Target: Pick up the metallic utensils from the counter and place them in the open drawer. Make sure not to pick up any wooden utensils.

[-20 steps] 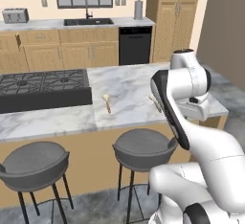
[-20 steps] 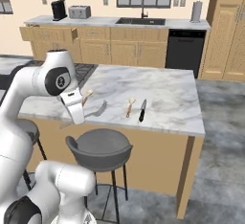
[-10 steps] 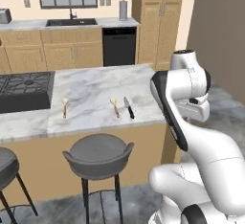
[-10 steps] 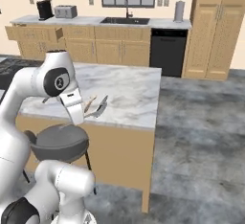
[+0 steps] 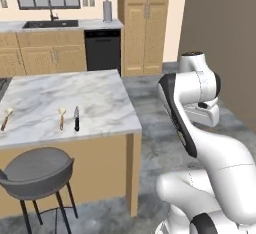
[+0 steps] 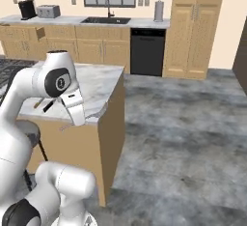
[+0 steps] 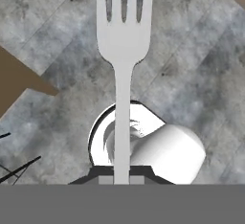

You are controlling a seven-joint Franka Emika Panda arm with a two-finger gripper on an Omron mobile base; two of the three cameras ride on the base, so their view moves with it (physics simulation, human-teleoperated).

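I keep the fingers closed on the fork (image 7: 122,50) handle, tines ahead, to carry it to the drawer, while the knife (image 5: 76,118) waits on the counter (image 5: 95,103).

The fork (image 7: 122,50) is showing as smooth, pale silvery metal with a soft sheen. The counter (image 5: 95,103) is looking like polished white-and-grey marbled stone over matt tan wood sides. On it, the black-handled utensil (image 5: 76,118) is showing a dark matt handle, and at its 9 o'clock a wooden spoon (image 5: 62,117) is showing an orange-brown wood handle. The stool (image 5: 35,172) seat is appearing matt dark grey.
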